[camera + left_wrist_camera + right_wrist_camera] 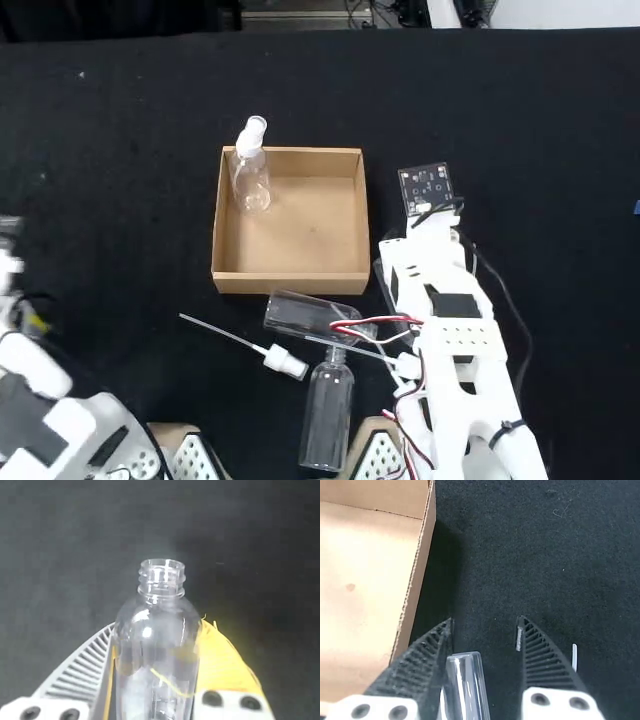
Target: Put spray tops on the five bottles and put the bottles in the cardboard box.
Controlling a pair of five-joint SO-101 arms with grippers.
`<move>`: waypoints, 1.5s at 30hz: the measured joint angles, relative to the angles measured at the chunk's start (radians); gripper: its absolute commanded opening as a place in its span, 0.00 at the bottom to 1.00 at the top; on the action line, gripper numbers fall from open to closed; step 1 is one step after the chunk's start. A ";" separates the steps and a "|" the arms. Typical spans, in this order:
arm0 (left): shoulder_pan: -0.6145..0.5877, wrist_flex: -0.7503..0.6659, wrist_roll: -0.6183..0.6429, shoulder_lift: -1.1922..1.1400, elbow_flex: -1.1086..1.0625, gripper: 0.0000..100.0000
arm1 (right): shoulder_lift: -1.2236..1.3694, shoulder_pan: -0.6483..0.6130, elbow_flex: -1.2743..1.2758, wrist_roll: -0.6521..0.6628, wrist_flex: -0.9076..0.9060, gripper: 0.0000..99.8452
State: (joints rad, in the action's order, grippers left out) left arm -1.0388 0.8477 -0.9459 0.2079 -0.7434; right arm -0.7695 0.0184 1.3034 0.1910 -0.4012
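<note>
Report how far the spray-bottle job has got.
Done: one capped bottle sits in a corner of the cardboard box. In hand: the left gripper is shut on an open-necked bottle; the right gripper is open beside the box. To do: a bare bottle on its side by the box front, with a second bare bottle and a loose spray top farther out. At least three bottles need tops and boxing.
</note>
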 measured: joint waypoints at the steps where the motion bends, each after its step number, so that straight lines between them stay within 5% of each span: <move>1: -0.032 -0.003 0.078 -0.018 0.018 0.09 | 0.000 0.000 0.000 0.000 0.000 0.18; 3: -0.072 0.018 0.206 -0.066 0.069 0.09 | 0.000 0.000 0.000 0.000 0.000 0.18; 7: -0.066 0.196 0.261 -0.216 0.232 0.09 | 0.000 0.000 0.000 0.000 0.000 0.18; 14: -0.060 0.468 0.261 -0.465 0.600 0.23 | 0.000 0.000 0.000 0.000 0.000 0.18; 17: -0.060 0.509 0.180 -0.485 0.681 0.21 | 0.000 0.000 0.000 0.000 0.000 0.18; 25: -0.060 0.565 -0.054 -0.493 0.703 0.24 | 0.000 0.000 0.000 0.000 0.000 0.18; 45: -0.040 0.514 -0.147 -0.500 0.703 0.31 | 0.000 0.000 0.000 0.000 0.000 0.18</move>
State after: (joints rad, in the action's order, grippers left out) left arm -1.0787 1.3617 -1.0932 -0.2923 -0.0407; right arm -0.7695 0.0184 1.3034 0.1910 -0.4012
